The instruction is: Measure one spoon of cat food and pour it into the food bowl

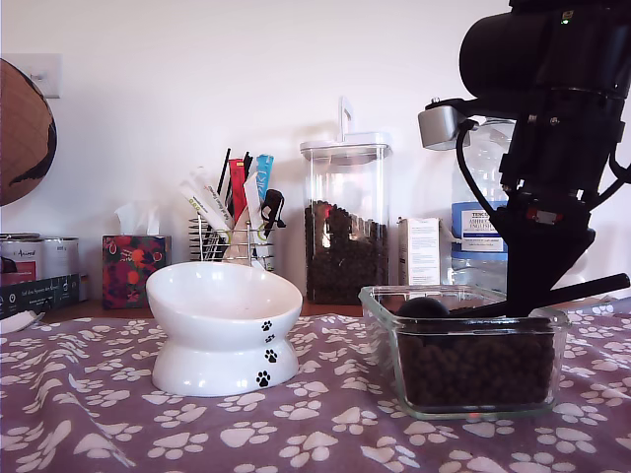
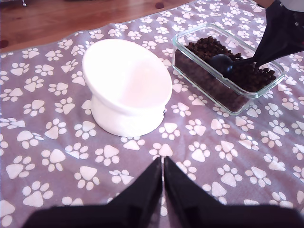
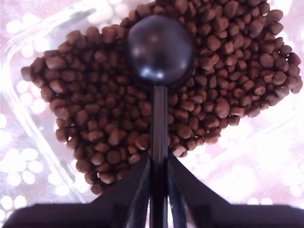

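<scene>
On the tablecloth: a purple cloth printed with white paw prints (image 1: 325, 434) covers the table and carries both dishes
Food bowl: a glossy white ceramic tilted bowl (image 1: 225, 325) on a wide pedestal foot with three black paw prints, seen at about 8 o'clock in the exterior view; its inside looks bare in the first wrist view (image 2: 126, 85)
Glass dish: a rectangular clear glass dish (image 1: 463, 347) at about 4 o'clock in the exterior view, well apart from the bowl
Cat food: small round dark brown dry pellets (image 3: 104, 118) fill the glass dish
Spoon: a black plastic scoop with a small round bowl and a long thin handle (image 3: 160, 52); its rounded back faces up over the pellets, and whether it touches them cannot be told
My second gripper (image 3: 159, 175): fingers pinch the spoon's handle from both sides, above the dish
My first gripper (image 2: 163, 178): fingers pressed together, holding nothing, above bare cloth
Behind: a tall clear lidded canister of kibble (image 1: 345, 222) and a wire caddy of coloured utensils (image 1: 235, 222) at about 12 o'clock
</scene>
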`<action>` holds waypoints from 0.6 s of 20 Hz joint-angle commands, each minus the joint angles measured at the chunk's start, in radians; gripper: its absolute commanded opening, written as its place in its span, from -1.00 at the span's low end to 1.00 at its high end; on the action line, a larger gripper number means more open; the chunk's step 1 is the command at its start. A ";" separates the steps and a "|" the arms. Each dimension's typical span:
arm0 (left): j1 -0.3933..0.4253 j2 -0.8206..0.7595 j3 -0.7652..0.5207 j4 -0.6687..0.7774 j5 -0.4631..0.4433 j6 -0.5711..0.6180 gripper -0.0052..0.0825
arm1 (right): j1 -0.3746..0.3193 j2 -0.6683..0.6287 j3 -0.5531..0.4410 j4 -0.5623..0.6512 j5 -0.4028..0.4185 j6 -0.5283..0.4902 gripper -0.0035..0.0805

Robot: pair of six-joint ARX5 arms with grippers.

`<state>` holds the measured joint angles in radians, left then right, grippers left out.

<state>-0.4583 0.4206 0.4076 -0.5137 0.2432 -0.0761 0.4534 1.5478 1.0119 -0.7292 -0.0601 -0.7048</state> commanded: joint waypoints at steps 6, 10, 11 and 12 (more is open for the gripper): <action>-0.003 -0.002 -0.007 0.006 0.004 -0.003 -0.93 | 0.009 0.009 0.046 -0.051 0.072 0.001 -0.95; -0.003 -0.002 -0.007 0.006 0.004 -0.003 -0.93 | 0.009 0.009 0.154 -0.129 0.071 0.029 -0.95; -0.003 -0.002 -0.007 0.006 0.004 -0.003 -0.93 | 0.009 0.009 0.170 -0.143 0.071 0.034 -0.95; -0.003 -0.002 -0.007 0.006 0.004 -0.003 -0.93 | 0.009 0.009 0.183 -0.156 0.071 0.064 -0.95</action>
<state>-0.4583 0.4206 0.4076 -0.5140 0.2436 -0.0761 0.4595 1.5486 1.1965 -0.8722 0.0113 -0.6567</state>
